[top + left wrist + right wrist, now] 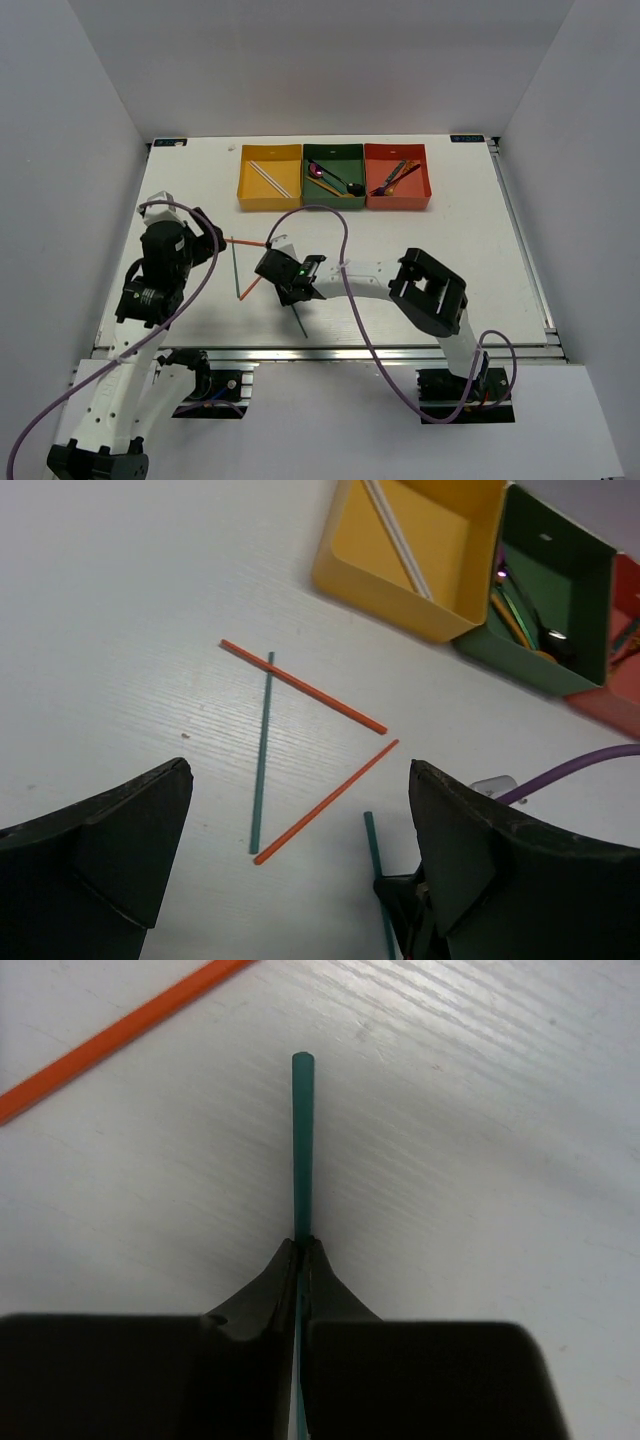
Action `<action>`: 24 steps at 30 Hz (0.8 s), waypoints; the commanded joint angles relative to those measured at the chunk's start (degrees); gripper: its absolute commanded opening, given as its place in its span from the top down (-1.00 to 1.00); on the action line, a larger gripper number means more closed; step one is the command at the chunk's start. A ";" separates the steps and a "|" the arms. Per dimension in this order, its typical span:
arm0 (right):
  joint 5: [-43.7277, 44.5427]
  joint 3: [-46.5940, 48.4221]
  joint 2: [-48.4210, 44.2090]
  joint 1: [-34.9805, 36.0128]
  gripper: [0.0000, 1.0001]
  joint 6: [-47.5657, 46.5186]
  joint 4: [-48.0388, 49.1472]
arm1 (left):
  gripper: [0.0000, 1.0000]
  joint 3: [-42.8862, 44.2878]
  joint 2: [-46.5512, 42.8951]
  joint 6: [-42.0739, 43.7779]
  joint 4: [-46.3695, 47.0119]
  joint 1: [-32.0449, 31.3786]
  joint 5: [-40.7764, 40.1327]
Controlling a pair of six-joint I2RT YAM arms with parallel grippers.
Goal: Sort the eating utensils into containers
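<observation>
Pinched tight, the jaws of the right gripper (pixel 302 1250) clamp a grey-green chopstick (pixel 302 1140), which sticks straight out ahead of the fingertips over the table (pixel 480 260). The left gripper (pixel 300 770) has its jaws spread wide with nothing in them. Between them and just ahead lie a second grey-green chopstick (pixel 262 755) and a nearer orange-red chopstick (pixel 327 802). A farther orange-red chopstick (pixel 303 687) crosses the green one's far tip. Well beyond, to the right, stand the yellow tray (pixel 270 203), green tray (pixel 333 203) and red tray (pixel 397 203), each holding utensils.
</observation>
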 commanded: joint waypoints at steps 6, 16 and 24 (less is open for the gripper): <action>-4.41 -16.80 -21.75 -2.85 1.00 -1.27 14.59 | -0.96 -12.13 -1.64 -12.14 21.31 -0.11 31.90; -19.45 -24.38 -38.03 -6.11 1.00 -0.40 25.18 | -0.96 -30.08 -0.23 -34.21 67.60 -2.83 51.30; -23.50 -22.01 -38.74 -6.02 1.00 0.40 28.43 | -0.72 -28.51 3.81 -29.92 65.08 -7.23 48.94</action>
